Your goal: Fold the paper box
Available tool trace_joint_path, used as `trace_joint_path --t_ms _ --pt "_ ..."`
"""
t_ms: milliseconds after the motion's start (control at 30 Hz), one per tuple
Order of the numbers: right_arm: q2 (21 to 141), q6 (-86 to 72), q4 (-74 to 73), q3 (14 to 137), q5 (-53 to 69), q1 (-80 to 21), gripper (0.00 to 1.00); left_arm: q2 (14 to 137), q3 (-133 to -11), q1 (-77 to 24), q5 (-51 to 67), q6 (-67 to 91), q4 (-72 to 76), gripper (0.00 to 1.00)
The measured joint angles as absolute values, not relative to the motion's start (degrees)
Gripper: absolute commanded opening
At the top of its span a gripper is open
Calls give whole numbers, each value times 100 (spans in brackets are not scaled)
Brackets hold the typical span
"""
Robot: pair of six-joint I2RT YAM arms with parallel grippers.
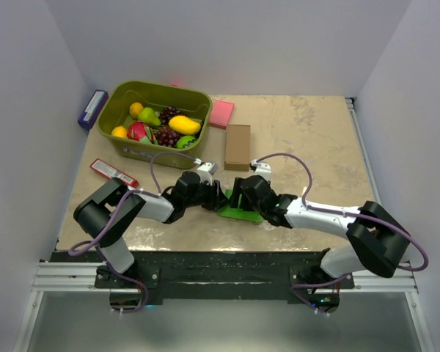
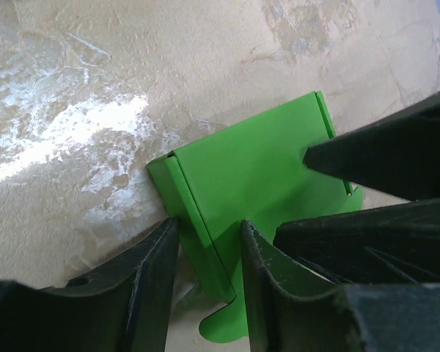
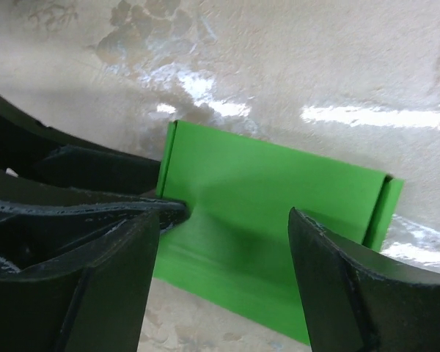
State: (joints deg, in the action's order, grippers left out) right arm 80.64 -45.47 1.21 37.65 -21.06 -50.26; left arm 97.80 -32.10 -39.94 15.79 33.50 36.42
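The paper box (image 1: 243,213) lies on the table (image 1: 315,139) towards its near edge, between the two arms, partly folded, with narrow flaps creased up at its ends. We note the left gripper (image 2: 209,231) set at a middling gap astride one folded edge, with space at each finger and nothing clamped. The right gripper (image 3: 224,220) stands wide over the broad green panel, holding nothing. A brown cardboard box (image 1: 237,145) sits behind, apart.

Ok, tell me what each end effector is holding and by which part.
Nothing looks clamped. The left end effector straddles the paper box at its raised side flap, jaws apart; the right end effector stands open over its flat panel.
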Motion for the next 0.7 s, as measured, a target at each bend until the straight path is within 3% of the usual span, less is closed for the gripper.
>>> trace_joint_path --t_ms 233,500,600,700 --pt "7373 -4331 -637 3774 -1684 -4125 79 9817 -3236 -3994 1579 3350 3675 40" --pt "6751 -4519 -416 2744 -998 -3695 77 9889 -3280 -3994 1619 3352 3760 39" --pt "6836 -4703 21 2447 -655 -3627 72 9900 -3280 -3994 1627 3347 3776 38" --pt "7048 -4915 622 2305 -423 -3592 60 9904 -3280 -3994 1632 3347 3791 38"
